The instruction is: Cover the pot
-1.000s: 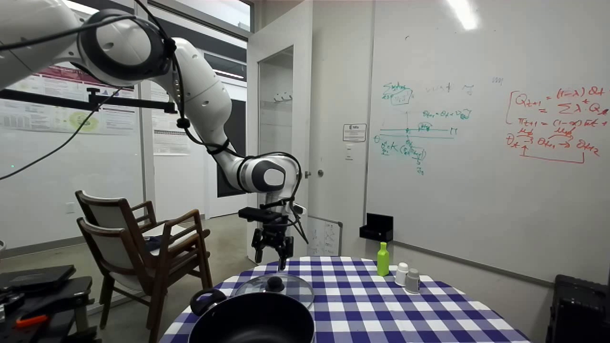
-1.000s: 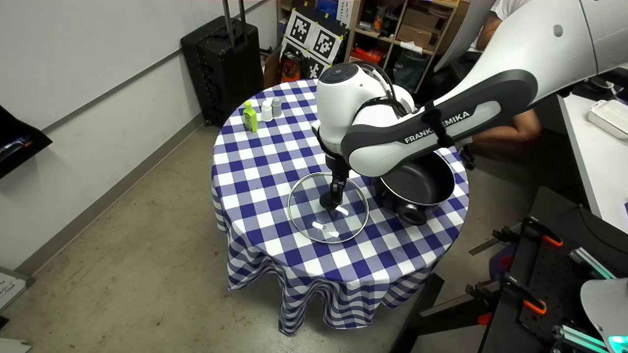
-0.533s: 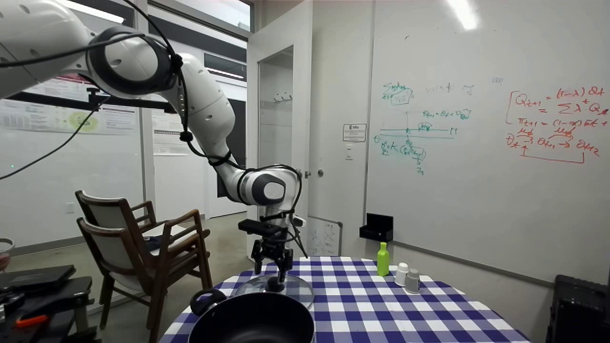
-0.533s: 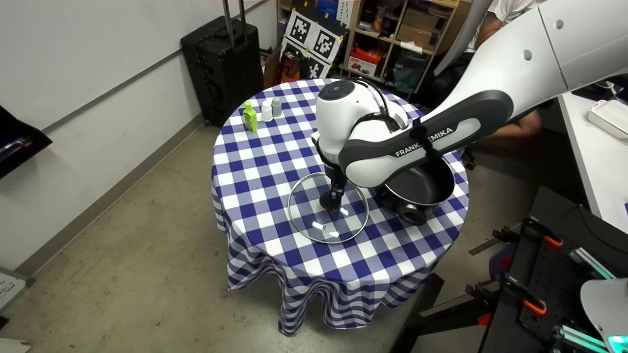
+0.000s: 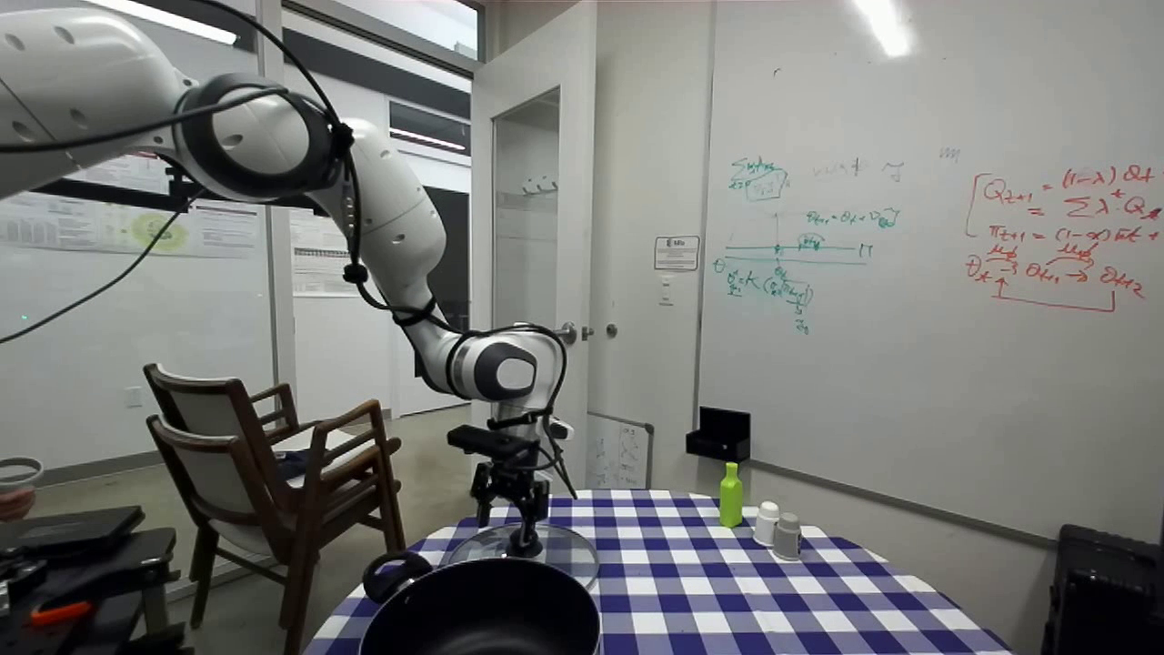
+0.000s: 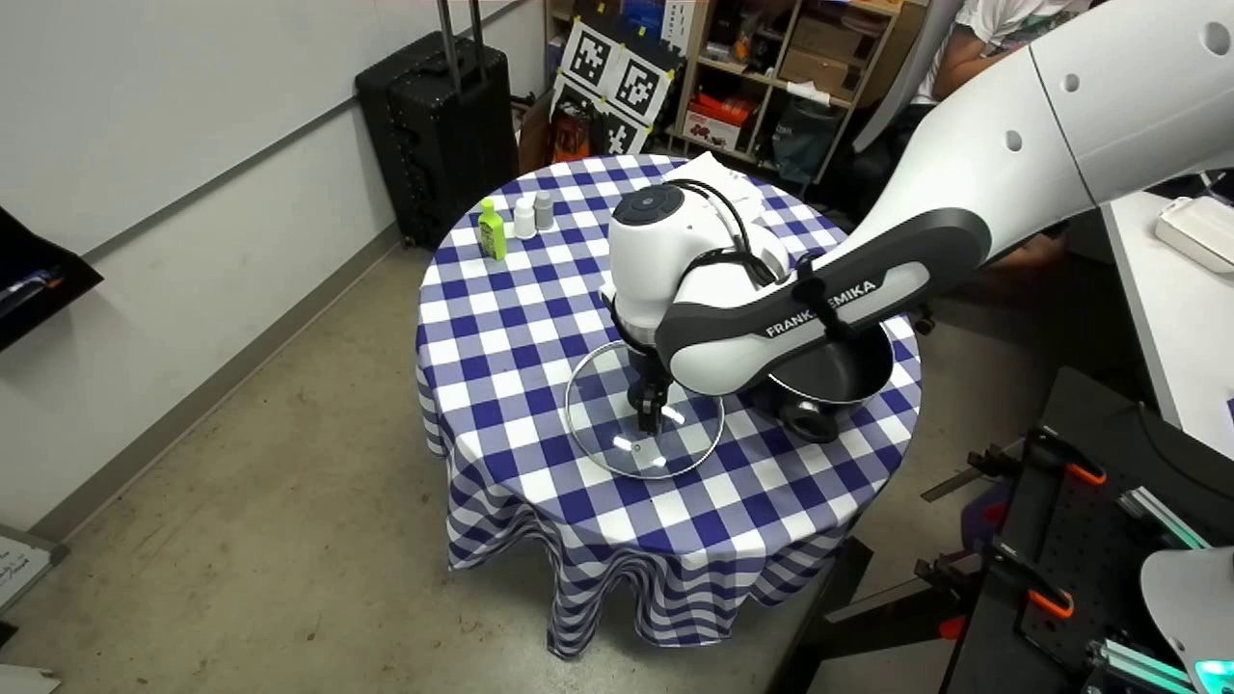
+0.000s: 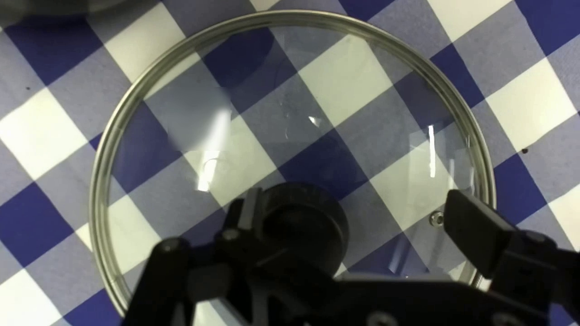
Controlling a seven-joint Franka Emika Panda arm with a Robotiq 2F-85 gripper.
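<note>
Black pot (image 5: 482, 608); upright, uncovered; on the checked tablecloth (image 6: 511, 357)

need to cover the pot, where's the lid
In an exterior view, the lid lies on the table, left of the pot and under the gripper.

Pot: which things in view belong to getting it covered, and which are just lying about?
Part of the job: black pot, uncovered; glass lid with dark knob; end effector, open.

Just lying about: green bottle; white container; grey container; black suitcase.
</note>
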